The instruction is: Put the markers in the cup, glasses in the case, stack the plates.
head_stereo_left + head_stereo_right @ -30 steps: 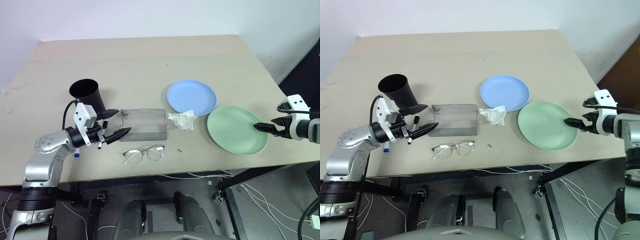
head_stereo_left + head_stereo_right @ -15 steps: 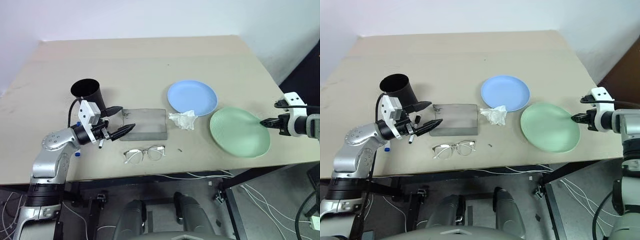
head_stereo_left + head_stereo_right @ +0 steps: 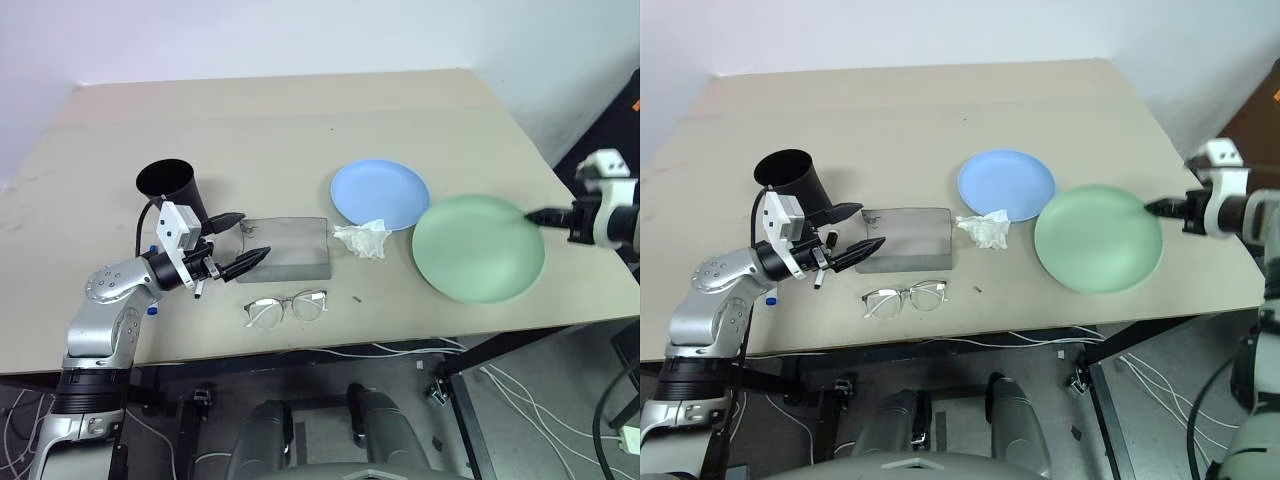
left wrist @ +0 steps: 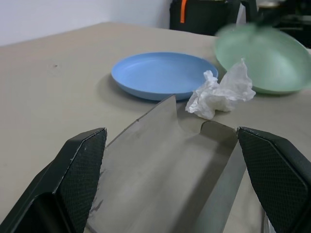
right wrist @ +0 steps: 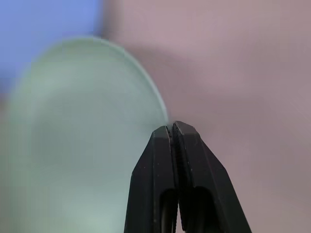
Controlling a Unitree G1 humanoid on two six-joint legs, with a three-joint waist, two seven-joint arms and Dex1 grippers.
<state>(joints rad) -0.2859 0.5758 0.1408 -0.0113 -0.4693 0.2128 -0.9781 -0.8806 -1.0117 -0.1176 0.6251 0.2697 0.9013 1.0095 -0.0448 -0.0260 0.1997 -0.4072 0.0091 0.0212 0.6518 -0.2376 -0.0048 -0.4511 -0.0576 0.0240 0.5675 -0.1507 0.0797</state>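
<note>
Lifted since a second ago, the green plate [image 3: 478, 248] now hangs off the table [image 3: 300, 120], its rim pinched in my right gripper [image 3: 545, 216] beside the one blue plate [image 3: 380, 193]. My left gripper [image 3: 240, 243] hovers level, jaws wide, over the single grey case [image 3: 288, 248], glasses [image 3: 287, 308] near the front edge

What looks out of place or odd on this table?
A crumpled white tissue lies against the blue plate, amid otherwise tidy things. The green plate is tilted, pinched at its rim by the right gripper.
</note>
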